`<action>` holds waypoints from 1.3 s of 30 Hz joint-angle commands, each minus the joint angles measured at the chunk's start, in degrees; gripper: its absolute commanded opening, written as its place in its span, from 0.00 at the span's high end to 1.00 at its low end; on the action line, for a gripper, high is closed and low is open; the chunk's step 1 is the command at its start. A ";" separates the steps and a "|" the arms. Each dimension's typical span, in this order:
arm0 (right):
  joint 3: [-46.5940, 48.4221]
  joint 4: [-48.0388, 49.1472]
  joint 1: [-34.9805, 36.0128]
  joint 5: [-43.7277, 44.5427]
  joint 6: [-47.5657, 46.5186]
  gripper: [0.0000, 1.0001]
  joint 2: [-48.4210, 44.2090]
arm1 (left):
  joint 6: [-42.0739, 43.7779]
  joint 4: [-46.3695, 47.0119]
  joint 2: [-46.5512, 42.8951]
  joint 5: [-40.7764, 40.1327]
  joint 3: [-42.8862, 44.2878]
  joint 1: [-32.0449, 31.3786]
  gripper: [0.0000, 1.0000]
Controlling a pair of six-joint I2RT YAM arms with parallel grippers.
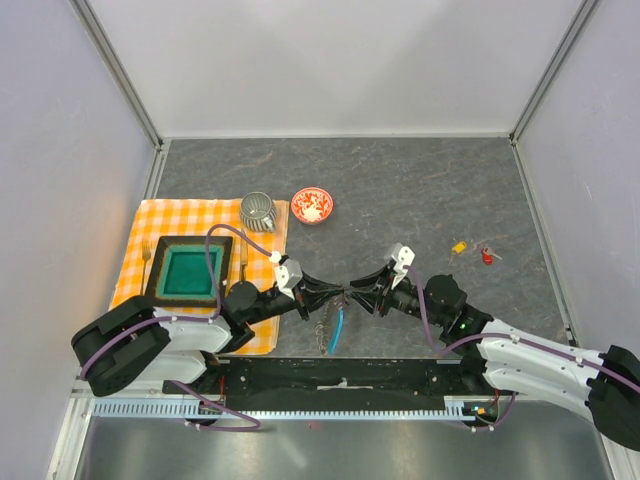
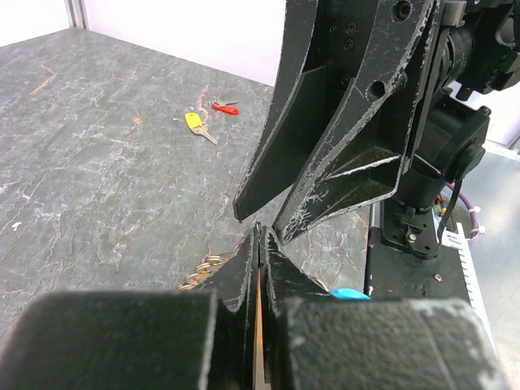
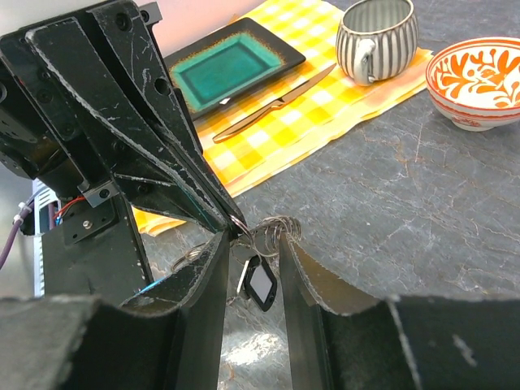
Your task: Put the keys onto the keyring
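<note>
Left gripper (image 2: 260, 234) clamps the blue-tagged, grey-fringed metal keyring (image 3: 275, 228); right gripper (image 3: 252, 244), narrowly parted, straddles the black-headed key (image 3: 261, 282) beside it. The yellow-headed key (image 1: 458, 247) and red-headed key (image 1: 487, 257) lie well right of the keyring, nearer the right arm.

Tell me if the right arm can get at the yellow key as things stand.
Probably yes. The yellow key lies on bare table just right of the right gripper, with nothing over it. It would first have to leave the black key sitting between its jaws.
</note>
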 commanded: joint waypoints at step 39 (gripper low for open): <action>3.67 -2.67 -6.46 -12.60 -5.65 0.64 -1.74 | -0.12 12.04 -3.36 3.21 0.87 0.24 0.98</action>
